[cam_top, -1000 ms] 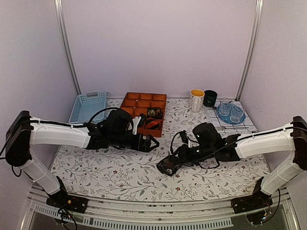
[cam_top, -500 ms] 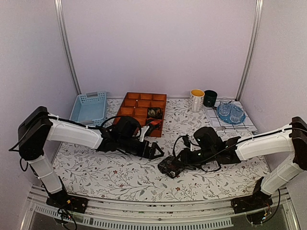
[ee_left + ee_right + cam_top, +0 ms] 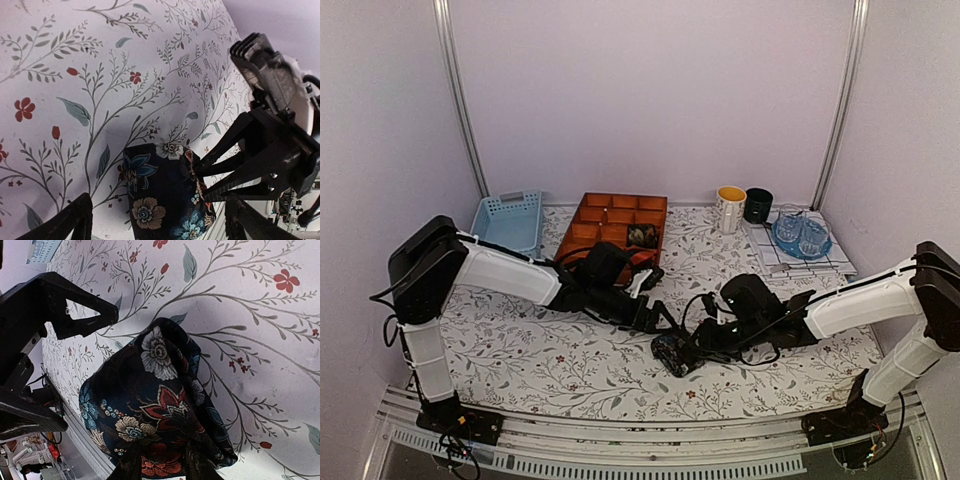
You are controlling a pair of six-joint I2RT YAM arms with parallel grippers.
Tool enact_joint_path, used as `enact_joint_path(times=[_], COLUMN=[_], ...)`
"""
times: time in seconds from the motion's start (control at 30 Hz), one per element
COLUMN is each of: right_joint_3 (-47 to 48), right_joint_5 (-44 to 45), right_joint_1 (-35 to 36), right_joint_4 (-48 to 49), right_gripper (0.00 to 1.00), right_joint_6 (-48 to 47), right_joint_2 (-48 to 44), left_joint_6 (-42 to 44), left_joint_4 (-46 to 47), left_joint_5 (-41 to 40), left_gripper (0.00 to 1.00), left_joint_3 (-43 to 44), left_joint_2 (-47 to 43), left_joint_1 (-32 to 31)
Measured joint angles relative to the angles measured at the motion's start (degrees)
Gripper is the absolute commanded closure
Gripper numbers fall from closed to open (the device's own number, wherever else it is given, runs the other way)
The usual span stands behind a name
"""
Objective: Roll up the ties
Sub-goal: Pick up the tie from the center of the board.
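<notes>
Done: 2 ties [image 3: 642,236] coiled in tray [image 3: 610,205], 12 o'clock.
R end effector [image 3: 160,462]: pinches 3rd coil [image 3: 160,400].
L end effector [image 3: 665,322]: wide open, empty.
Left: prob. coil to tray.

The table [image 3: 520,350], under a white cloth printed with sprigs and red flowers, bears a pale blue basket [image 3: 506,222] back left, an orange divided tray [image 3: 610,215], a cream mug [image 3: 730,209], a dark green mug [image 3: 757,205], a checked towel [image 3: 825,262] and, front middle, a coiled floral tie [image 3: 672,353].
</notes>
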Motion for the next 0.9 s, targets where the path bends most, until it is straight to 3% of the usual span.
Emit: enact_joint_path(times=[0.33,0.53,0.77,0.9], right_joint_3=[1.4,4.9,3.5,-2.0], right_joint_5=[1.1,3.7,3.2,2.1], right_joint_1=[0.0,0.0,0.4,2.4], right_joint_4=[-3.4,-10.5,-10.9,-8.1], right_gripper=[0.65,0.60,0.39,0.34], right_joint_6=[-1.0,-2.1,1.1,6.5], right_joint_2=[-0.5,-9.2,-16.9,-16.9], left_joint_6=[-0.6,-1.0,-1.5,-1.8], left_joint_4=[-0.5,-0.6,-0.8,-0.8], left_joint_5=[0.4,-2.2,-4.4,-5.2], left_gripper=[0.10,0.06,0.01,0.00], left_joint_3=[0.0,-1.7,-3.8,-4.5], left_joint_2=[0.4,-2.9,-6.1,-6.1], left_joint_1=[0.0,0.3,0.9,1.1])
